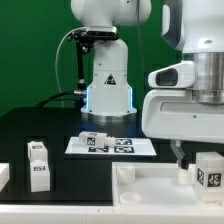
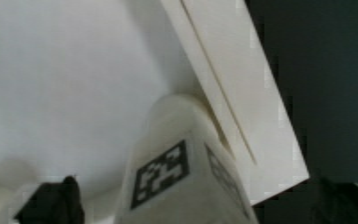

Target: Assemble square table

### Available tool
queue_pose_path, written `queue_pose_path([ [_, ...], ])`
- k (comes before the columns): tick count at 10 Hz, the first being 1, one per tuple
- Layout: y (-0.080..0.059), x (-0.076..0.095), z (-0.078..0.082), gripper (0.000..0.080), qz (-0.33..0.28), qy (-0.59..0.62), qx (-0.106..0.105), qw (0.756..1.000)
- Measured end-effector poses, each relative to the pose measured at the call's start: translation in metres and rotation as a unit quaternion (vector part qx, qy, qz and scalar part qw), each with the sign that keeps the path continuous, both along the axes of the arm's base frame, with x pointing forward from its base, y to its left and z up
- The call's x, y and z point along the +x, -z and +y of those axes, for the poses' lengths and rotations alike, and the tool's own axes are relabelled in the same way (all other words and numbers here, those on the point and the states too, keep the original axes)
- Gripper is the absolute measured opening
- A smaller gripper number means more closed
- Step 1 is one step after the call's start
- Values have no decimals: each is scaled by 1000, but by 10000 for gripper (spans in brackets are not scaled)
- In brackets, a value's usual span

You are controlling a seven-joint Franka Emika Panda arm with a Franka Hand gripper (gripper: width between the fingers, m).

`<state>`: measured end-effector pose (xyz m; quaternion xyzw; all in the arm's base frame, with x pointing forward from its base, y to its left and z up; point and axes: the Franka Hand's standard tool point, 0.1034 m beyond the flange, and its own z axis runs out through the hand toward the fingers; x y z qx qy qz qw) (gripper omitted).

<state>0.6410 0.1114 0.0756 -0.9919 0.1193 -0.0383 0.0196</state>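
1. Exterior view's left: loose legs [image 1: 40, 176] lie on the worktop [image 1: 30, 125], well apart from the marker board [image 1: 135, 148].
2. Front: the square table top [image 1: 150, 190] lies rim up.
3. Exterior view's right: a tagged leg [image 1: 210, 172] stands by the top's rim, at my pincer [image 1: 190, 155]. One finger [image 2: 51, 205] shows, and the jaws do not clamp the leg.
4. Handling, as judged: the parts are light, stiff, smooth plastic and likely to slip. Grip a leg across its flat sides, never the thin rim.

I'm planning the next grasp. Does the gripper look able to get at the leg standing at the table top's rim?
Probably yes: the gripper hangs right at that leg, nothing between them, one finger beside it.
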Motion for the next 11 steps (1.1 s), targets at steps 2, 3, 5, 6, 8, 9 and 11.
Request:
queue_pose_path([
  [2,-5,7,-4,649,-7,-105,-13,994],
  [3,-5,6,-3,649,-6,-88,-11,996],
  [5,-5,6,-4,541,-5,-68,-9,998],
  [6,-5,6,-3,354,-4,-35,-6,999],
  [8,-4,6,-3,284,-2,40,0,999],
  [9,-4,6,-3,284,-2,74,3,997],
  [11,-3,5,-4,284,2,178,6,984],
])
